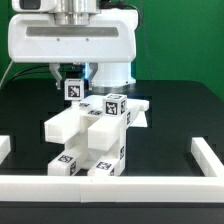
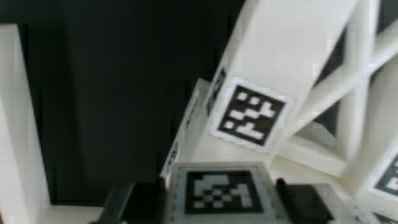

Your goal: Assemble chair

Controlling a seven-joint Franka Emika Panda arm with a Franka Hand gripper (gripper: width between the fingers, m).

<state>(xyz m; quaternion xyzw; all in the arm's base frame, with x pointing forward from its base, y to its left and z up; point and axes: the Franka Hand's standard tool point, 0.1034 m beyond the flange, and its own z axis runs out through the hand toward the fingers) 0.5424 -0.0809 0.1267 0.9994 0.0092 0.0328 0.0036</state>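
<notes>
My gripper (image 1: pixel 72 84) hangs at the back of the table, just behind the partly built chair (image 1: pixel 95 135). It is shut on a small white tagged part (image 1: pixel 73 91). In the wrist view the dark fingers (image 2: pixel 128 202) press on both sides of this part (image 2: pixel 222 190), tag facing the camera. The chair is a cluster of chunky white blocks with black-and-white tags, standing mid-table. Below the gripper, the wrist view shows a tagged face (image 2: pixel 249 110) of the chair and slanted white bars of its frame (image 2: pixel 338 70). I cannot tell whether the held part touches the chair.
Plain white border bars run along the table's front (image 1: pixel 110 186), the exterior view's left (image 1: pixel 5 148) and right (image 1: pixel 208 155). A thin flat white piece (image 1: pixel 143 116) lies behind the chair on its right. The black table (image 2: pixel 107 90) shows beside the parts.
</notes>
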